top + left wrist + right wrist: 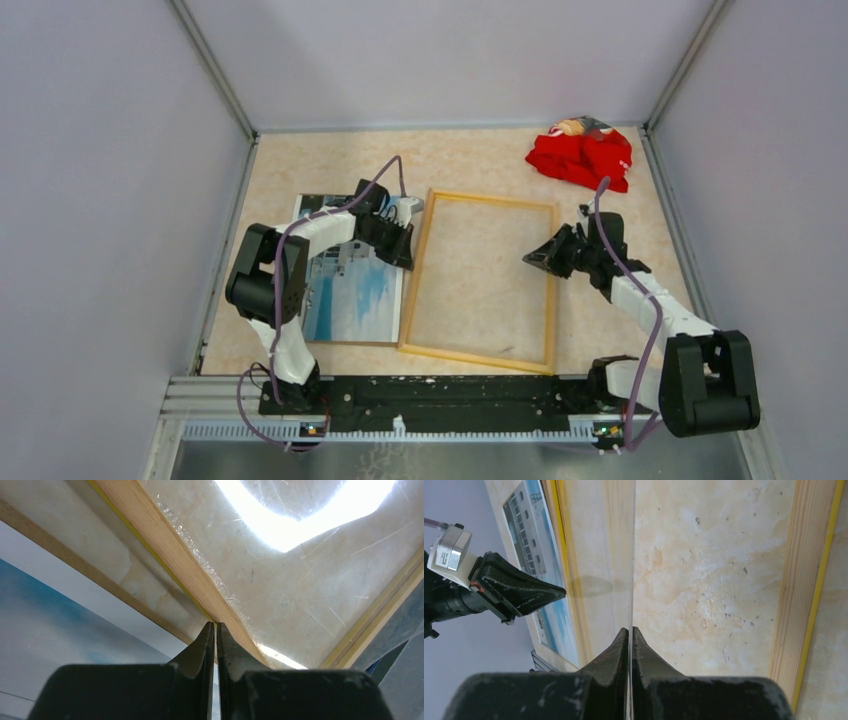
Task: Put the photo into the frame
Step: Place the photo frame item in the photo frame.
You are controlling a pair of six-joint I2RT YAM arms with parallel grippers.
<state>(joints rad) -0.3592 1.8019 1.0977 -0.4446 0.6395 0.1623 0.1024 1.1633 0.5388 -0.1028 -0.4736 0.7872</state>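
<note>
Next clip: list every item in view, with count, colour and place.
photo: one, blue and white, face up, left of the frame.
backing board: one, brown, under the photo, only its edge showing.
frame: one, pale wood side up with yellow edges, table centre.
clear sheet: one, transparent and scratched, within the frame.
red cloth: one, red, far right corner.
table: one, beige marbled.
left gripper: one, black, shut, tips at the frame's left rail.
right gripper: one, black, shut on the clear sheet's edge, over the frame's right side.
</note>
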